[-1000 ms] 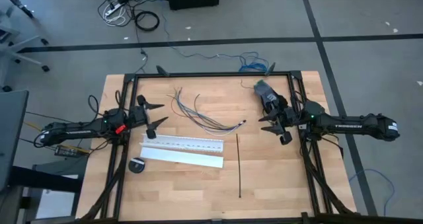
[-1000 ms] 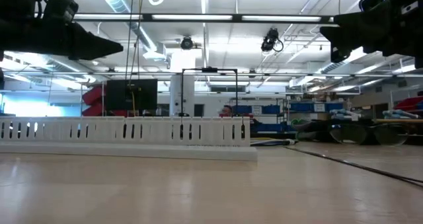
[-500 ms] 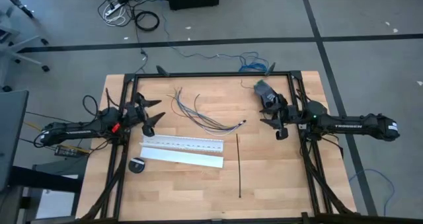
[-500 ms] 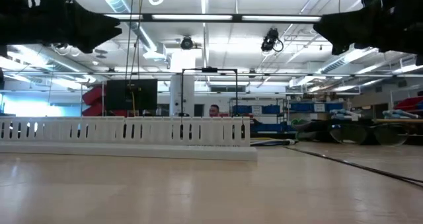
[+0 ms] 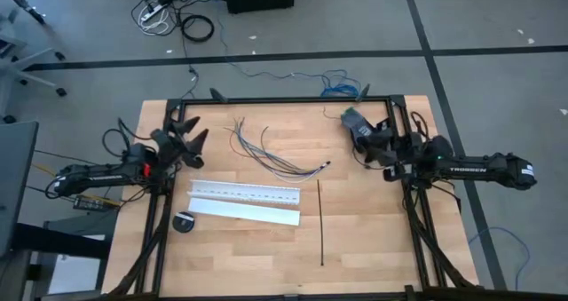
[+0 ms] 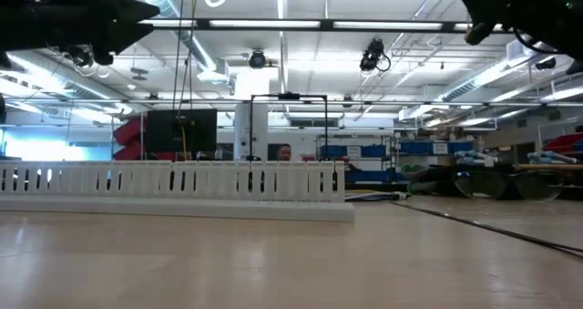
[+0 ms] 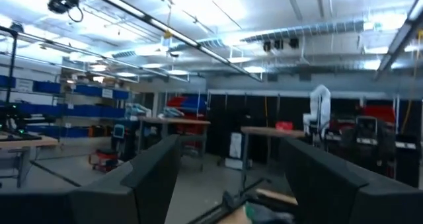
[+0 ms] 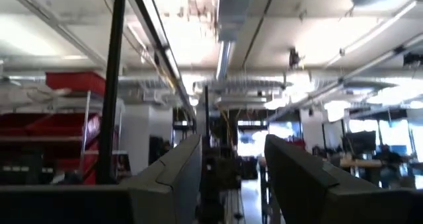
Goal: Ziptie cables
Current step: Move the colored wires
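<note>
The cables (image 5: 271, 150), thin grey, blue and purple wires, lie loosely fanned on the wooden table's far middle. The ziptie (image 5: 320, 223), a straight black strip, lies flat on the table, running near to far, right of the white channel; it also shows as the ziptie (image 6: 492, 227) in the low view. My left gripper (image 5: 189, 130) hangs open above the table, left of the cables. My right gripper (image 5: 373, 143) hangs open above the table, right of the cables. Both wrist views look level into the room past open fingers, the left gripper (image 7: 231, 184) and the right gripper (image 8: 231, 178).
A long white slotted channel (image 5: 246, 201) lies near of the cables, with a small black round part (image 5: 184, 222) at its near left end. A grey object (image 5: 355, 119) sits by the right gripper at the far edge. A black frame (image 5: 284, 99) borders the table.
Both grippers have risen and tipped upward, going nearly out of the low view's top. The left gripper drew back toward the far left corner, away from the channel. The right gripper moved toward the far edge, near the grey object. Cables, ziptie and channel lie as before.
</note>
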